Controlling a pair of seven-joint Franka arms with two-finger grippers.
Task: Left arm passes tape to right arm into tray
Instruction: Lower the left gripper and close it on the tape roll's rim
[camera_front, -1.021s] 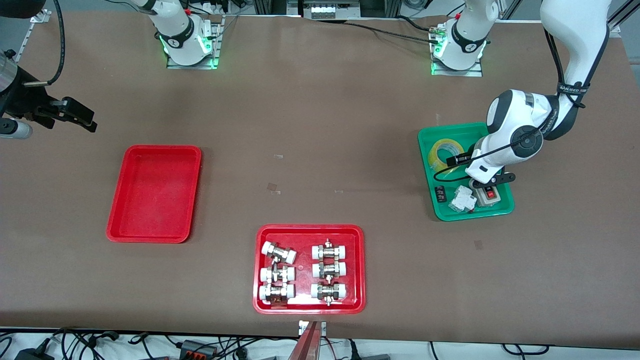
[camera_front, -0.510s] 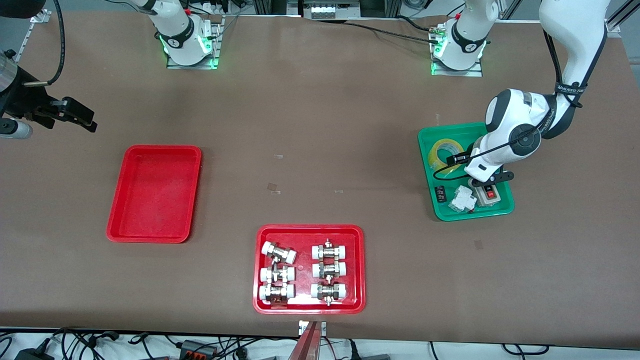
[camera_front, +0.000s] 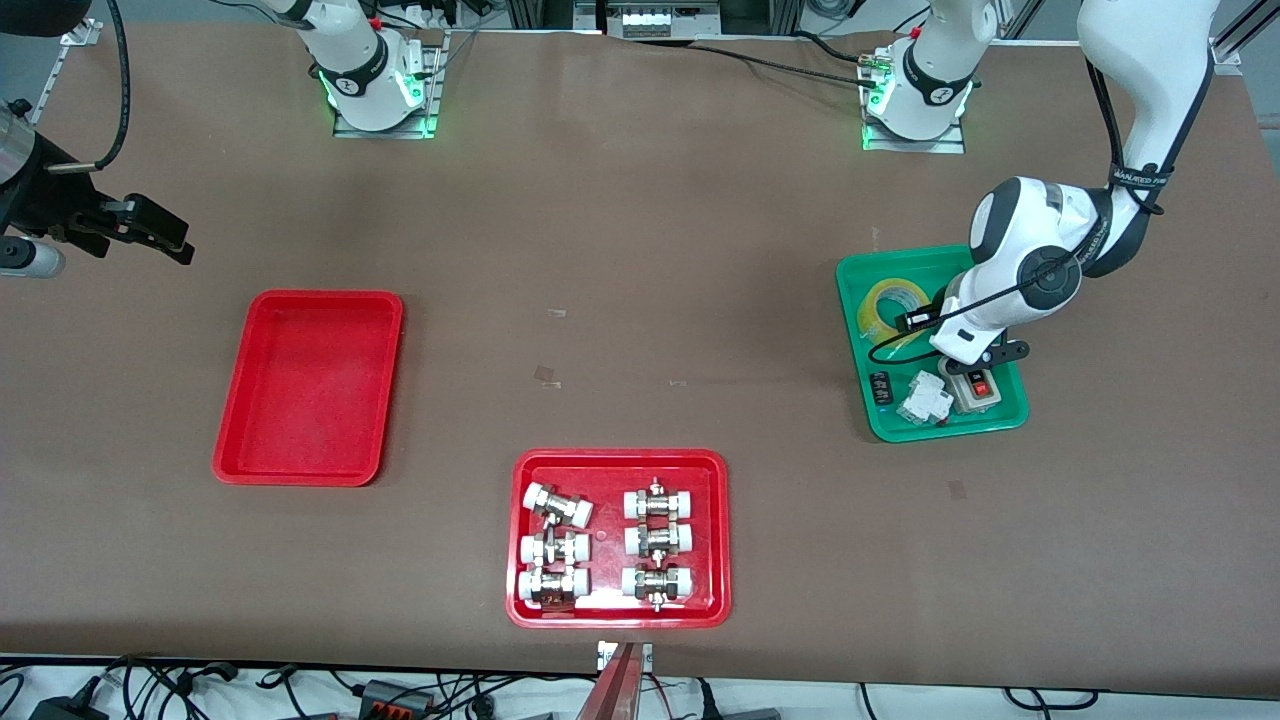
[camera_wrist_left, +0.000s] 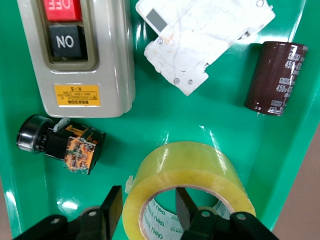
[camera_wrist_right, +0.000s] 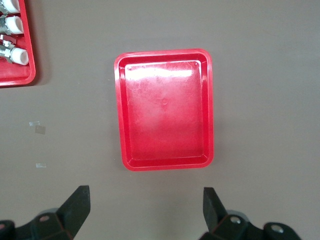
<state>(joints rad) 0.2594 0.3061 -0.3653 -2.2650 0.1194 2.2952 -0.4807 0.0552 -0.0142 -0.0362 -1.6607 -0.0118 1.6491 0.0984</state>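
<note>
The tape (camera_wrist_left: 187, 175), a yellow roll with a whitish core, lies flat in the green tray (camera_wrist_left: 175, 125); it also shows in the front view (camera_front: 885, 300). My left gripper (camera_wrist_left: 147, 200) is low over it and open. One finger (camera_wrist_left: 112, 205) is outside the roll and the other finger (camera_wrist_left: 186, 205) is inside the core, so the roll's wall is between them. The plain red tray (camera_front: 310, 390) lies empty toward the right arm's end and also shows in the right wrist view (camera_wrist_right: 165, 110). My right gripper (camera_front: 165, 232) waits open and empty above the table beside it.
The green tray (camera_front: 945, 430) also holds a grey ON/OFF switch box (camera_wrist_left: 82, 55), a white breaker (camera_wrist_left: 200, 35), a dark capacitor (camera_wrist_left: 275, 77) and a small black part (camera_wrist_left: 60, 145). A red tray (camera_front: 618, 620) of white-capped metal fittings lies nearest the front camera, mid-table.
My left hand has shifted slightly over the green tray near the tape. The right arm has not moved.
</note>
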